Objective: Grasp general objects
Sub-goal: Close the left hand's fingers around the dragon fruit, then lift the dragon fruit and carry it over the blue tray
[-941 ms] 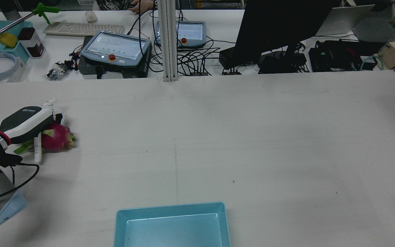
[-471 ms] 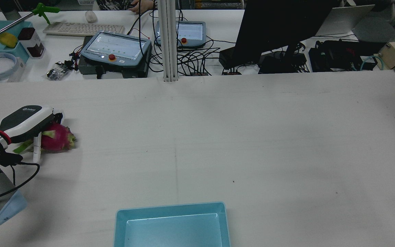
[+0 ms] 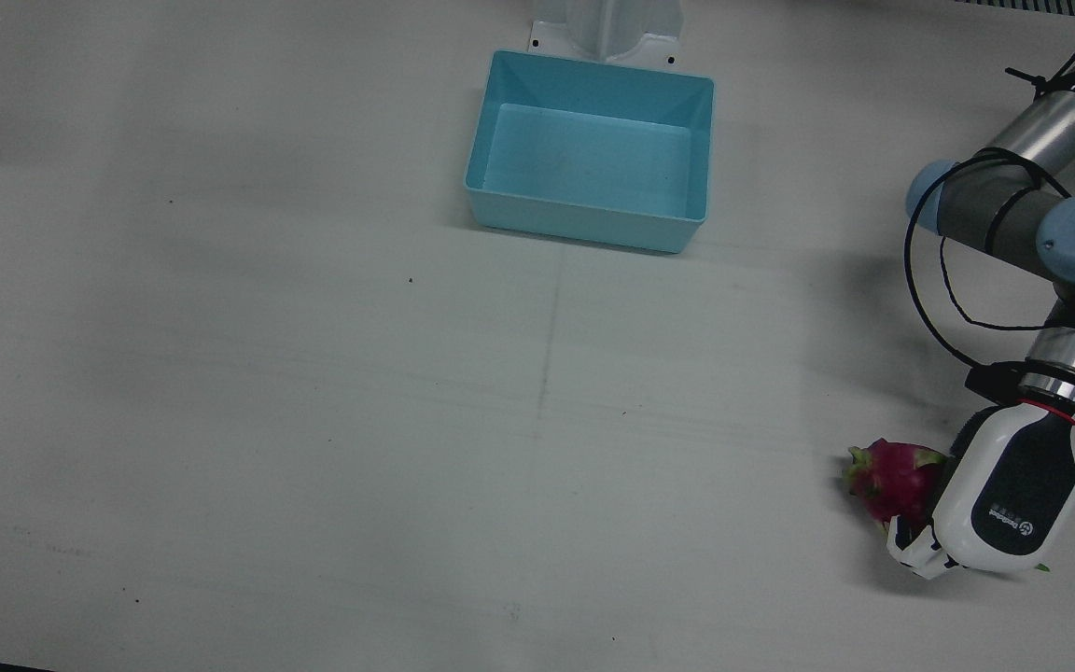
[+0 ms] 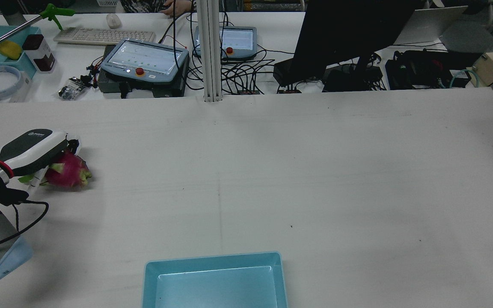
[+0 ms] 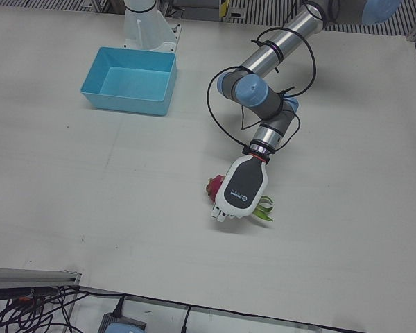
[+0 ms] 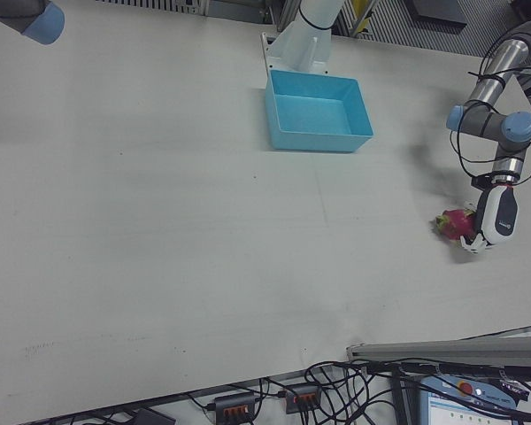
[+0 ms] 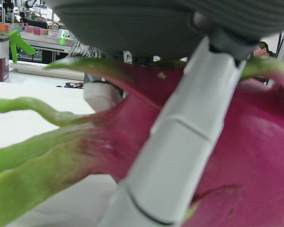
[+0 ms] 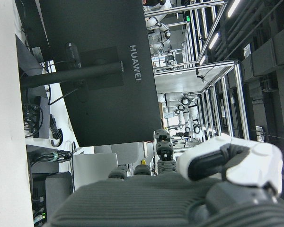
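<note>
A pink dragon fruit (image 3: pixel 887 476) with green leafy tips lies on the white table near its left edge in the rear view (image 4: pixel 67 172). My left hand (image 3: pixel 1004 499) covers it from the side, and its white fingers (image 7: pixel 180 156) wrap tightly across the fruit (image 7: pixel 255 156). The hand (image 4: pixel 32 149) is shut on the fruit. The hand (image 5: pixel 241 189) hides most of the fruit (image 5: pixel 213 187) in the left-front view. My right hand (image 8: pixel 227 165) shows only in its own view, facing a black monitor and holding nothing.
An empty light-blue bin (image 3: pixel 584 222) stands at the table's middle close to the pedestals, also in the rear view (image 4: pixel 212 258). Beyond the table's far edge are teach pendants (image 4: pixel 144 60), cables and a monitor (image 4: pixel 349 30).
The left hand's fingers have closed in around the dragon fruit. The fruit has shifted slightly left toward the palm.
</note>
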